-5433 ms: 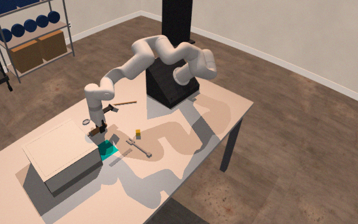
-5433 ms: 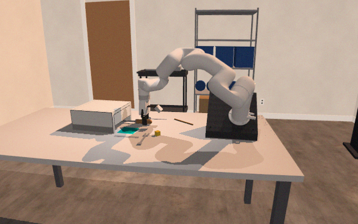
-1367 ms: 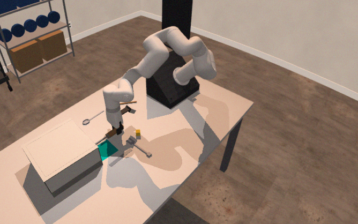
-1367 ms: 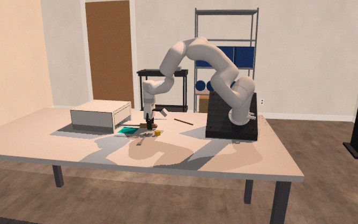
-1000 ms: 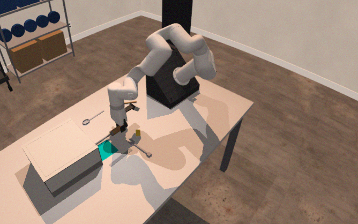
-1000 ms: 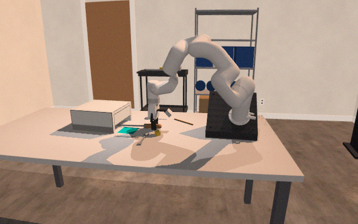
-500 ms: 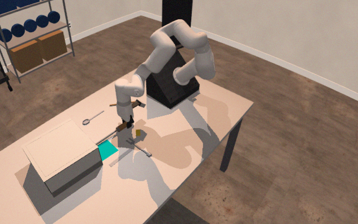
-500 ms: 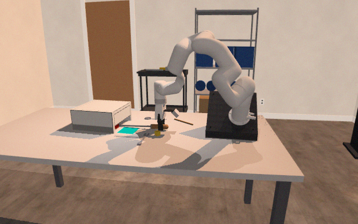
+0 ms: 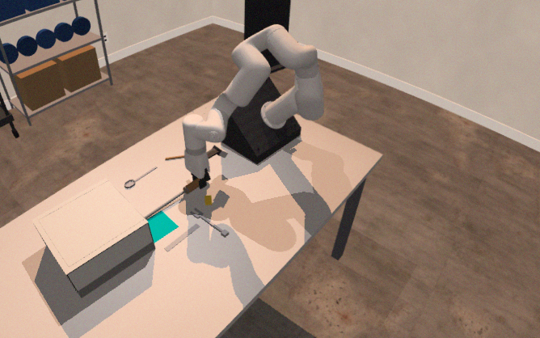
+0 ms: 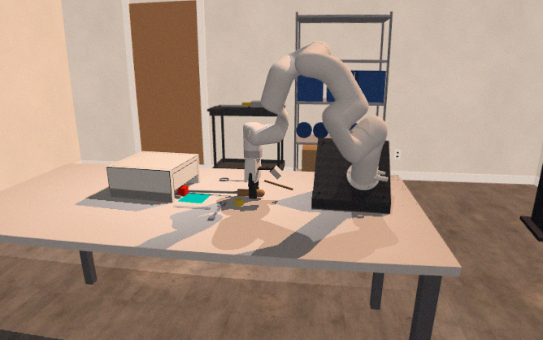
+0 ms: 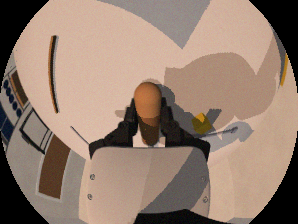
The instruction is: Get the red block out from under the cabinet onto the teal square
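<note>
Sitting at the mouth of the gap under the cabinet (image 10: 152, 172), the red block (image 10: 183, 190) is just beside the near edge of the teal square (image 10: 194, 198) but not yet on it; only the exterior view shows it, the cabinet top hiding it from above. The gap looks too low for the gripper (image 9: 200, 180) to enter, which is probably why a long tool is in play: the gripper is closed on the brown wooden handle (image 9: 192, 186) of a thin rod (image 9: 163, 207) that lies low over the desk (image 9: 323, 162), its far end pointing past the teal square toward the cabinet. Held near its handle end, the rod gives reach for raking the block out. Around it lie a small yellow block (image 9: 208, 200), a wrench (image 9: 210, 222), a flat gray strip (image 9: 182, 238), a ring-ended tool (image 9: 139, 178) and a hammer (image 9: 216, 152), all apart from the square. No brands, labels or writing can be read anywhere.
</note>
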Available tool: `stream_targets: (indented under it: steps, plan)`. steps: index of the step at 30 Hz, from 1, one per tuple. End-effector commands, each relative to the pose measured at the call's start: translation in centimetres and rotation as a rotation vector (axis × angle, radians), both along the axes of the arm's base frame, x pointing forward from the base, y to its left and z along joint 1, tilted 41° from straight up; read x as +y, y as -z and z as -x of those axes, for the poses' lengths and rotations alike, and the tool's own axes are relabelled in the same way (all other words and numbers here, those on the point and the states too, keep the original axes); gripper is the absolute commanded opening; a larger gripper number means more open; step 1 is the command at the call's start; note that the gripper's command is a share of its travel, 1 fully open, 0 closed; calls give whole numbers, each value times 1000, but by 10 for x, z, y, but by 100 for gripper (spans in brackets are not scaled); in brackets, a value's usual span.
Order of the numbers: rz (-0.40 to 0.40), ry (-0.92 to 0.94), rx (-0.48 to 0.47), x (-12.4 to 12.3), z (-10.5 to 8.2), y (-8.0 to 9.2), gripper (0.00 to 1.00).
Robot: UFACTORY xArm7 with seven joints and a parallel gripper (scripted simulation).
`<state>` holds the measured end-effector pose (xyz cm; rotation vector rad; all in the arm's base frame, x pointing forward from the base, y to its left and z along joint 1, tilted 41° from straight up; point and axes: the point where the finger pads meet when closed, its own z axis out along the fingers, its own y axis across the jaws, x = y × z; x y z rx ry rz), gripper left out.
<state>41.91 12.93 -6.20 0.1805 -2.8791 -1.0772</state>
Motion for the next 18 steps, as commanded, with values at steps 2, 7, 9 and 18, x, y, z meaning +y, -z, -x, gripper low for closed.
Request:
stream_targets:
  steps: [2, 7, 9, 18]
  plan:
    - [1, 4, -4, -3, 5, -1, 0]
    - [1, 3, -4, -4, 16, -1, 0]
    - [2, 3, -4, -5, 20, -1, 0]
    - [2, 3, -4, -6, 33, -1, 0]
